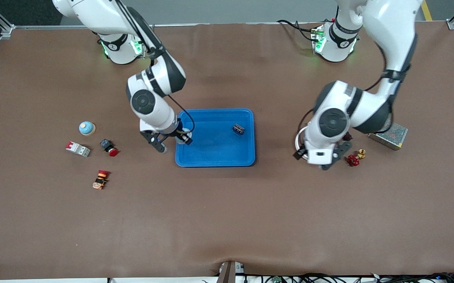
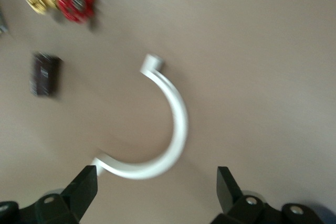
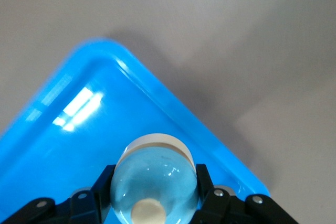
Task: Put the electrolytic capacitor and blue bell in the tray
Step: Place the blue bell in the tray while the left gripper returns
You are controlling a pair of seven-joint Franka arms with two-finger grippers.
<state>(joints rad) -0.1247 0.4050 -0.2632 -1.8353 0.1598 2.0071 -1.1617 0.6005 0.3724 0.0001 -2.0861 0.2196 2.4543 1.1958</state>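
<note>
Right gripper (image 3: 154,203) clamped on blue bell (image 3: 155,179) over tray (image 1: 215,157) corner (glossy dome, probably slippery, grip low at base), capacitor (image 1: 238,129) already in tray, left gripper (image 2: 156,184) open above white half-ring (image 2: 157,124).

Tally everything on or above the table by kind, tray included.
Tray: 1
Blue bell: 2
Capacitor: 1
Push button: 2
Circuit breaker: 1
Red valve: 1
Metal box: 1
White hook: 1
Dark block: 1
Total: 11
</note>
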